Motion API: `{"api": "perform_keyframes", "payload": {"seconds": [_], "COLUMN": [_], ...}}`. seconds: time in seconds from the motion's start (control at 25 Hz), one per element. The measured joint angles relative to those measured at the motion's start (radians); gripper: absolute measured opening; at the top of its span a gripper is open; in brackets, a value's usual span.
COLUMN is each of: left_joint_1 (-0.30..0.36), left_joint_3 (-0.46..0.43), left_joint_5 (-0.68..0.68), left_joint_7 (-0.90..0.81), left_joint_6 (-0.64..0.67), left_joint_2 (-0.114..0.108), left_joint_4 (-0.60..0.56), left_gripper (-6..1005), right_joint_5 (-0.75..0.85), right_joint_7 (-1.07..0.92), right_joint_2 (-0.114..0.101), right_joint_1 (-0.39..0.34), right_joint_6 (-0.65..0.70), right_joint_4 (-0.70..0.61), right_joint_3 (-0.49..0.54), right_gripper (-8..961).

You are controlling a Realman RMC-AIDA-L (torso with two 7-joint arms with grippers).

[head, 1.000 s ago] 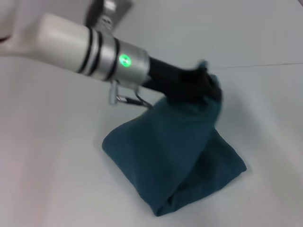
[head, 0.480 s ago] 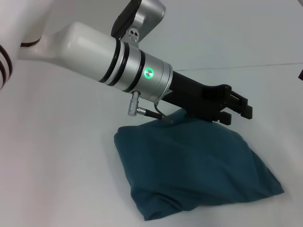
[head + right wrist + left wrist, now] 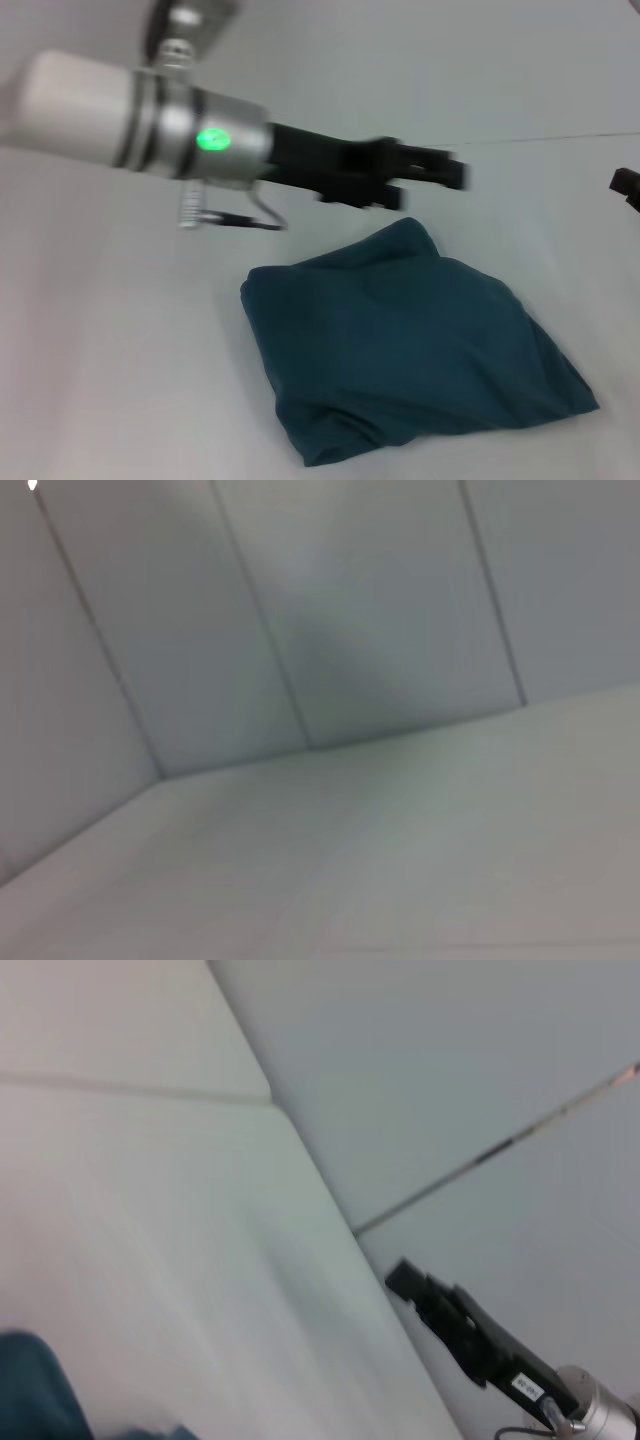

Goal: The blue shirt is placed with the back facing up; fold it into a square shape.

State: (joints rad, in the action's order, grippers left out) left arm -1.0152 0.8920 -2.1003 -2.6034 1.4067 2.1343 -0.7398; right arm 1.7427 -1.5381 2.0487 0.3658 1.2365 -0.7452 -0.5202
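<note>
Seeing blue shirt (image 3: pixel 410 345) bunched in rumpled, roughly folded heap on white tabletop (image 3: pixel 120 380), at 5 o'clock of head view centre, lying free with nothing touching it. We see our left tool (image 3: pixel 440 172) hovering above shirt's far edge, at 12 o'clock from heap, holding nothing; despite motion blur, we can tell fingers are apart. Right tool (image 3: pixel 626 186) only a dark sliver at 3 o'clock edge, well apart from shirt; state hidden.
</note>
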Motion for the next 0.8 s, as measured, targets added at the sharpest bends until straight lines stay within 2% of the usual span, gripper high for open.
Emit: {"api": "perform_keyframes", "payload": {"seconds": [0.16, 0.28, 0.44, 0.48, 0.68, 0.8], "left_joint_1": [0.093, 0.16, 0.24, 0.263, 0.332, 0.362], "left_joint_3": [-0.034, -0.079, -0.146, -0.157, -0.169, -0.17], "left_joint_5": [0.071, 0.107, 0.104, 0.104, 0.094, 0.084], "left_joint_7": [0.125, 0.254, 0.393, 0.419, 0.48, 0.497], "left_joint_6": [0.056, 0.118, 0.202, 0.22, 0.278, 0.297], "left_joint_2": [-0.053, -0.076, -0.083, -0.084, -0.086, -0.084], "left_joint_4": [-0.005, -0.018, -0.063, -0.08, -0.141, -0.17], "left_gripper": [888, 940, 963, 962, 960, 959], "right_joint_5": [0.189, 0.336, 0.558, 0.652, 0.804, 0.842], "right_joint_7": [-0.231, -0.422, -0.645, -0.709, -0.801, -0.847], "right_joint_2": [-0.008, -0.024, -0.044, -0.047, -0.043, -0.032], "right_joint_1": [0.022, 0.051, 0.13, 0.168, 0.225, 0.231], "right_joint_6": [0.079, 0.194, 0.369, 0.429, 0.508, 0.51], "right_joint_4": [-0.162, -0.281, -0.39, -0.41, -0.41, -0.405], "right_joint_3": [0.0, 0.0, -0.006, -0.007, -0.007, -0.007], "right_gripper": [-1, 103, 189, 210, 317, 443]}}
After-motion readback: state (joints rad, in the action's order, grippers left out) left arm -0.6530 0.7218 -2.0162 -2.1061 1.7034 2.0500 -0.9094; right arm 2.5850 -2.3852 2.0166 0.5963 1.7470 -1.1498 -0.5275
